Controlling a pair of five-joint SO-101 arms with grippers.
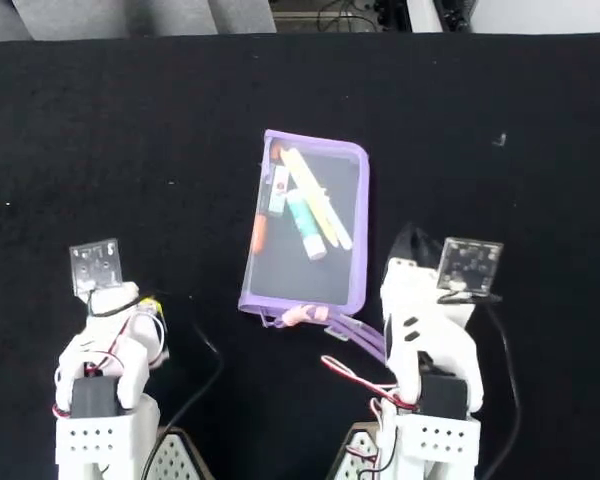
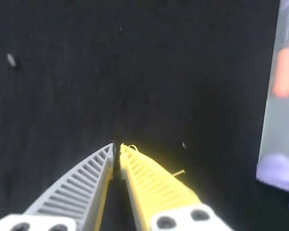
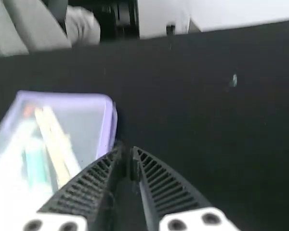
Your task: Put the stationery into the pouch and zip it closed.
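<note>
A clear pouch with purple trim [image 1: 305,225] lies in the middle of the black table, its purple strap trailing toward the near side. Inside it I see yellow pens [image 1: 315,195], a teal-and-white stick [image 1: 304,225] and an orange item [image 1: 260,232]. The pouch [image 3: 58,139] shows beside my right gripper [image 3: 126,156], which is shut with nothing in it and sits just off the pouch's right edge [image 1: 412,245]. My left gripper [image 2: 118,150] is shut and empty over bare cloth, well left of the pouch [image 2: 279,106]; the high view shows it at the near left [image 1: 150,305].
The table is covered in black cloth [image 1: 130,130]. Both arm bases stand at the near edge with cables [image 1: 205,375] running beside them. Grey furniture and a white wall lie beyond the far edge [image 3: 173,14].
</note>
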